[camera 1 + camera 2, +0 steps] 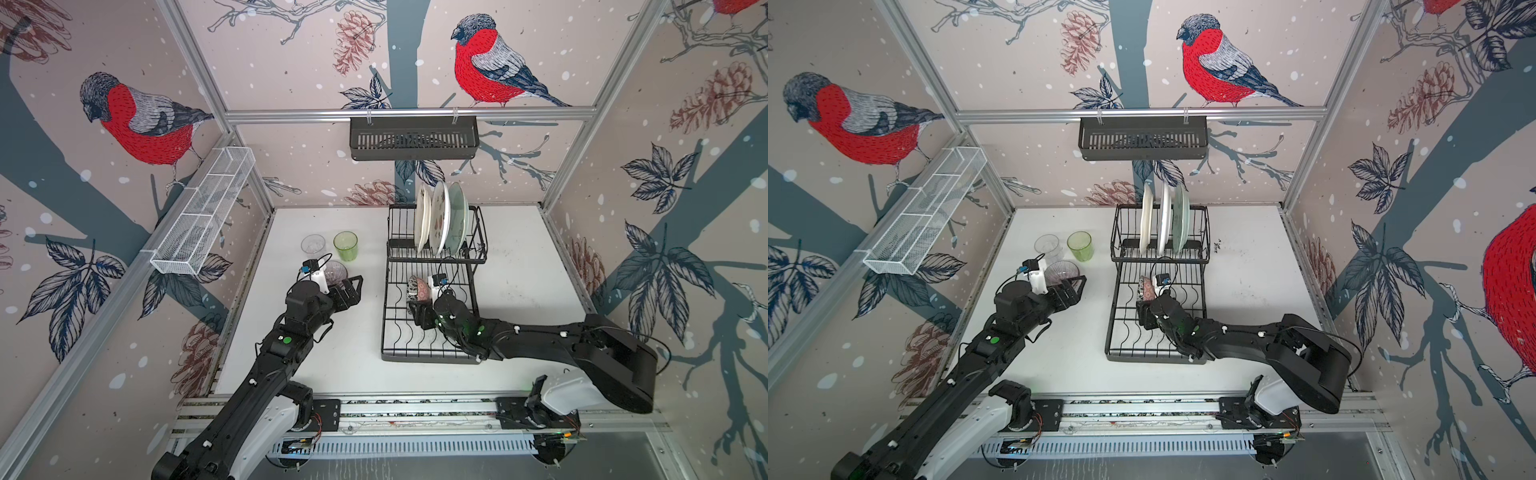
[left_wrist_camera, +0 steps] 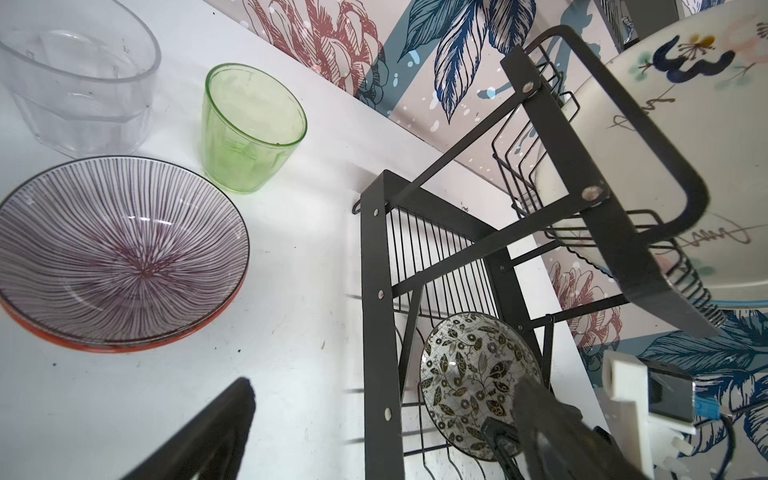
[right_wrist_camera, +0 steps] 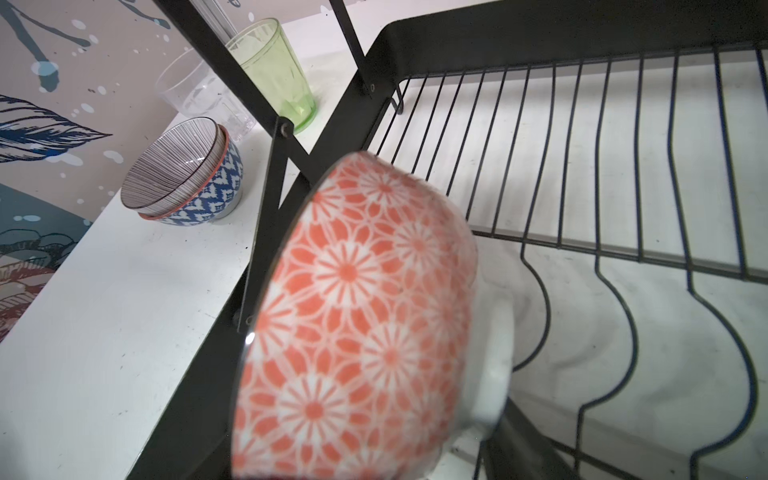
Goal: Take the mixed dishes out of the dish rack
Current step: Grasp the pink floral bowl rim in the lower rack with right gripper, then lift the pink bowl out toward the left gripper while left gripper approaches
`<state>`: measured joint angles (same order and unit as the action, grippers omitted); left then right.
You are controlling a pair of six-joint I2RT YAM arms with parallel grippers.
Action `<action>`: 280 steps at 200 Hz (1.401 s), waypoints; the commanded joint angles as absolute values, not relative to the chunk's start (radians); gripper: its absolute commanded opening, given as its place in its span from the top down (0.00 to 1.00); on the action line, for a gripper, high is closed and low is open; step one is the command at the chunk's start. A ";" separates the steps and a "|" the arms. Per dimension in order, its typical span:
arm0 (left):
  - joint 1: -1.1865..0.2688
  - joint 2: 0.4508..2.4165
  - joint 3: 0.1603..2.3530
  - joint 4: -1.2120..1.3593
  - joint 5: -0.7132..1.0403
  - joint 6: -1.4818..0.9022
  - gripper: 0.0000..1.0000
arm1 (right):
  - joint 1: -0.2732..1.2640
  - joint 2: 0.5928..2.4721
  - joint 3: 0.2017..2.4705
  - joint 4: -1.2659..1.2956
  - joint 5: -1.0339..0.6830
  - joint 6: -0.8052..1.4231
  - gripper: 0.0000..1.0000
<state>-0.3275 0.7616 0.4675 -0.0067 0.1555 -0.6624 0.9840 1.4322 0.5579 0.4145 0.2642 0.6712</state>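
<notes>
The black dish rack (image 1: 428,358) (image 1: 1154,358) stands mid-table with three plates (image 1: 440,216) upright in its raised section. In its lower tray an orange-flower bowl (image 3: 365,316) (image 1: 417,286) is tipped on its side, and my right gripper (image 1: 417,301) (image 3: 374,457) is open around it. Left of the rack, on the table, stand a green tumbler (image 1: 345,246) (image 2: 249,124), a clear tumbler (image 1: 313,244) and a striped bowl (image 2: 120,249) stacked in a blue bowl (image 3: 216,187). My left gripper (image 1: 353,289) (image 2: 384,386) hangs open and holds nothing, beside the stacked bowls.
A black slotted basket (image 1: 413,139) hangs on the back wall and a long white mesh basket (image 1: 203,212) on the left wall. Bare white table (image 1: 532,266) lies right of the rack. Patterned walls close in three sides.
</notes>
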 commanded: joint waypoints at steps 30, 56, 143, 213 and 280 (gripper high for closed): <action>-0.348 0.780 0.449 0.031 0.184 -0.651 0.03 | 0.951 1.316 0.474 0.570 0.154 0.738 0.46; -0.360 0.798 0.442 0.038 0.215 -0.641 0.03 | 0.934 1.258 0.427 0.607 0.111 0.769 0.46; -0.382 0.837 0.418 0.093 0.313 -0.657 0.03 | 0.936 1.186 0.362 0.708 0.020 0.800 0.47; -0.481 0.896 0.421 0.133 0.307 -0.658 0.10 | 0.977 1.235 0.416 0.722 -0.018 0.763 0.47; -0.534 0.991 0.421 0.252 0.365 -0.684 0.21 | 0.991 1.276 0.445 0.765 -0.066 0.778 0.47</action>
<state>-0.5301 0.9657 0.4183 0.1520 0.3283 -0.6746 0.9886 1.2488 0.4366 0.6666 -0.0349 0.7780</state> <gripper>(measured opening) 0.817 0.686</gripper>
